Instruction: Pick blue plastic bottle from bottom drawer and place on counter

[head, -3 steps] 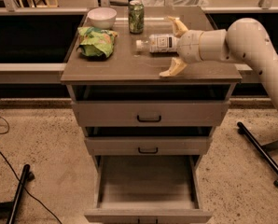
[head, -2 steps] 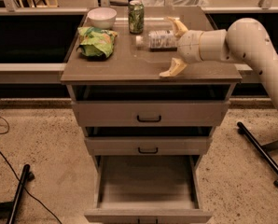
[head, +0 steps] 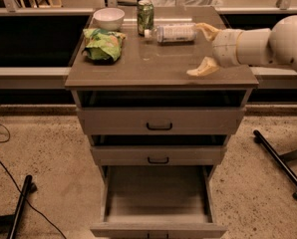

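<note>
Lying sideways on the glossy grey-brown surface (head: pixel 153 69), the clear cylindrical blue plastic bottle (head: pixel 172 33) sits just beside the wide-spread pincer (head: pixel 206 49), whose pale arm (head: pixel 258 45) reaches in level from the right.

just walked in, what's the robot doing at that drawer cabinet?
The robot's one arm reaches in from the right over the glossy grey-brown counter, its gripper open. The small clear plastic bottle with a white cap lies on its side on the counter, by the tip of the far finger and not between the fingers. The bottom drawer is pulled out with nothing visible inside. A green soda can, a white bowl and a green snack bag also sit on the counter.
</note>
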